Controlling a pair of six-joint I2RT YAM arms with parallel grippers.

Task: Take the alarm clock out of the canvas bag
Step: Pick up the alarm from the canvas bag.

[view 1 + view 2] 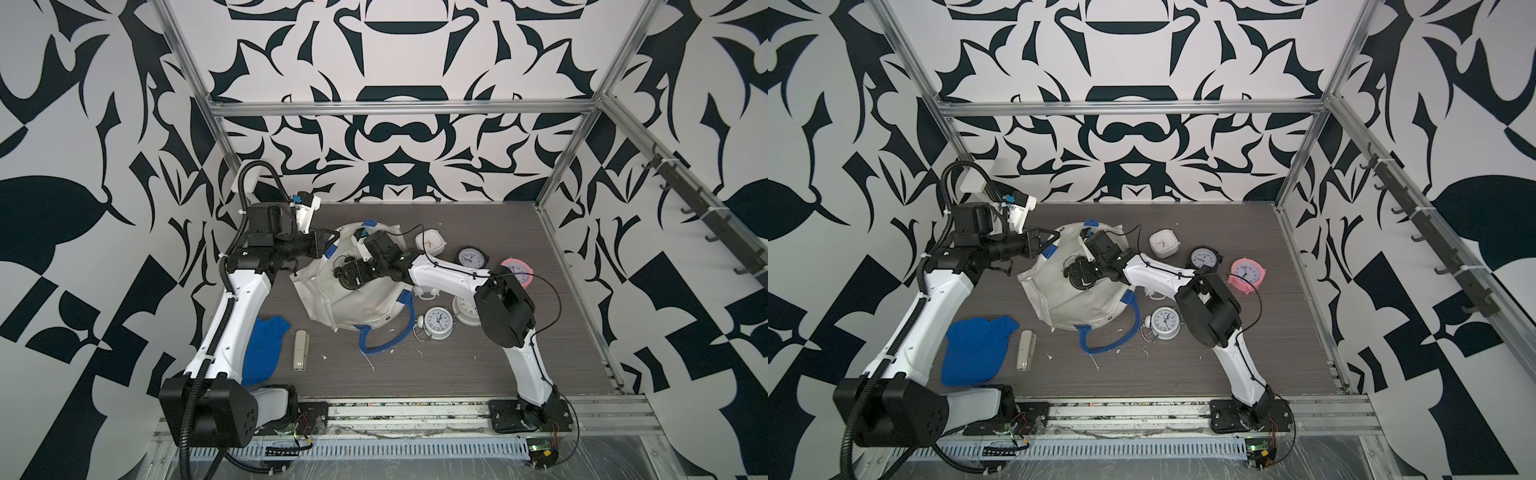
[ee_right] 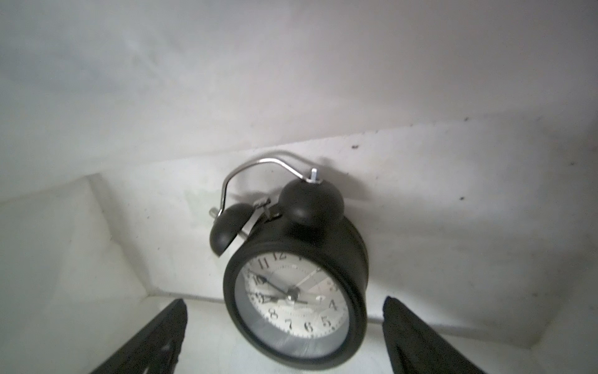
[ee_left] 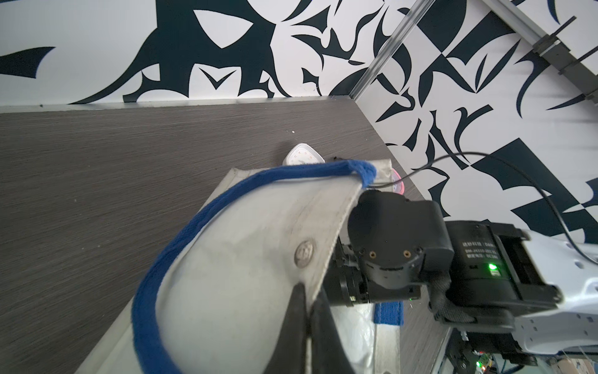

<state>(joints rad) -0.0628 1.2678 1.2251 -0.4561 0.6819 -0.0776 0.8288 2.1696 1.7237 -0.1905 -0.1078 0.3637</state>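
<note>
The black twin-bell alarm clock [image 2: 296, 291] sat inside the canvas bag [image 1: 353, 299], against its pale lining. Its face was turned toward your right tool [image 2: 283, 302], whose jaws stood spread on either side of it, apparently not yet touching.

You would have done well to push in until the round case sat deep between the jaws. Then close on the case, not the bells or the wire handle, and draw it out through the mouth.

Your left tool [image 3: 306, 299] was pinching the bag's rim, propping the mouth open.

The grey wood-grain worktop [image 1: 457, 374] around the bag carried several other clocks [image 1: 436, 324] and a blue cloth [image 1: 264, 349]. Black-and-white patterned walls [image 1: 395, 158] enclosed it.
</note>
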